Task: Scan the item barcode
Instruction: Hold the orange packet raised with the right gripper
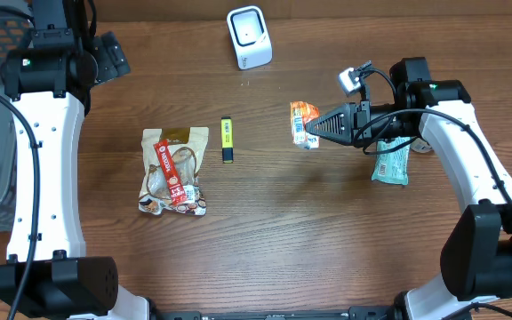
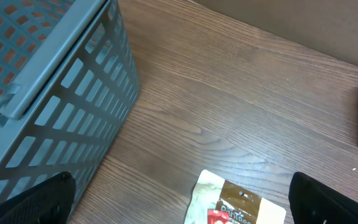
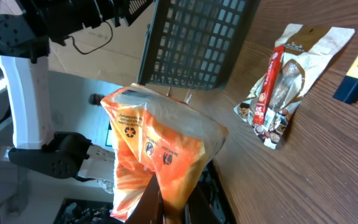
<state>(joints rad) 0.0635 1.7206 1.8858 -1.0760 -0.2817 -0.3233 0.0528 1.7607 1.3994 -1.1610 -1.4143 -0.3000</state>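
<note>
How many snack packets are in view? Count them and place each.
3. An orange packet pinched in the right gripper; a beige-and-red packet lying flat, centre-left; a teal packet partly hidden under the right arm. More could hide there.

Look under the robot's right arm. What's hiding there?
A green packet lies flat on the table under the right arm. The arm covers its top end, so what is printed there cannot be seen.

Lit evenly from above, bright, without harsh glare. Only faint, soft shadows on the worktop [image 1: 265, 231] beneath the right arm. Sharp from overhead. Soft and dark on the fingertips [image 2: 30, 199] of the left claw [image 2: 179, 205]. Slightly blurred on the close orange packet [image 3: 160, 149].
</note>
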